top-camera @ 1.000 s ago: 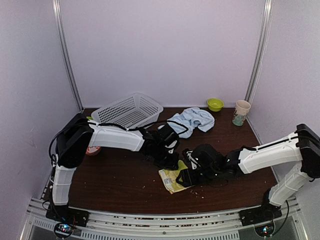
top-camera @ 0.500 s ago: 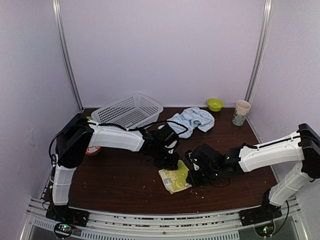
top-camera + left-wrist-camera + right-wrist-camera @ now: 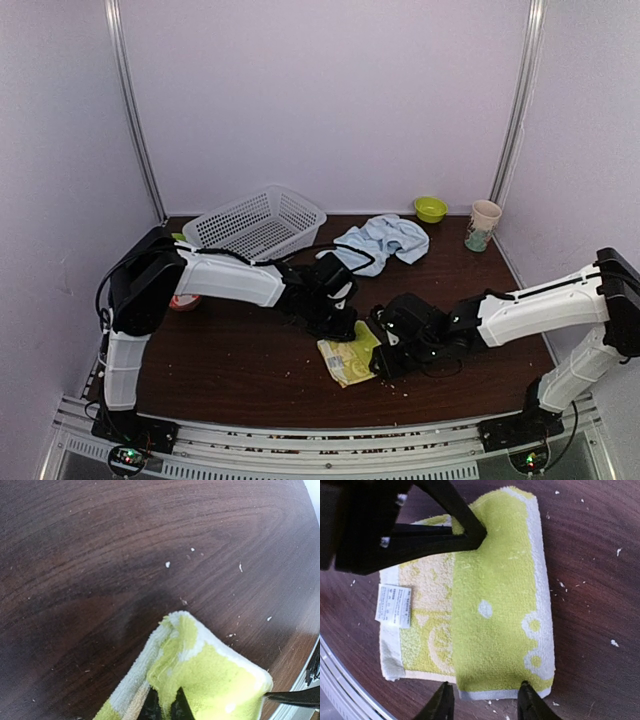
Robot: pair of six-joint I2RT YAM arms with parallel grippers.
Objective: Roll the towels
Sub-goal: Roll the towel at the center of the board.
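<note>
Lime-green terry, the lemon-print towel [image 3: 500,595] lies folded over on itself on the dark wood surface [image 3: 100,555], nearer the arms than the white mesh basket [image 3: 255,222] and to its right. The left claw [image 3: 165,707] is pinched together on the edge of the folded layer. The right claw [image 3: 485,702] stands apart, its 2 fingers [image 3: 442,705] straddling the opposite edge. The pale blue towel [image 3: 385,238] lies crumpled just right of the basket.

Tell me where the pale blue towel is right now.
In the top view, the pale blue towel lies crumpled at the back, right of centre, between the white basket and the green bowl.
</note>
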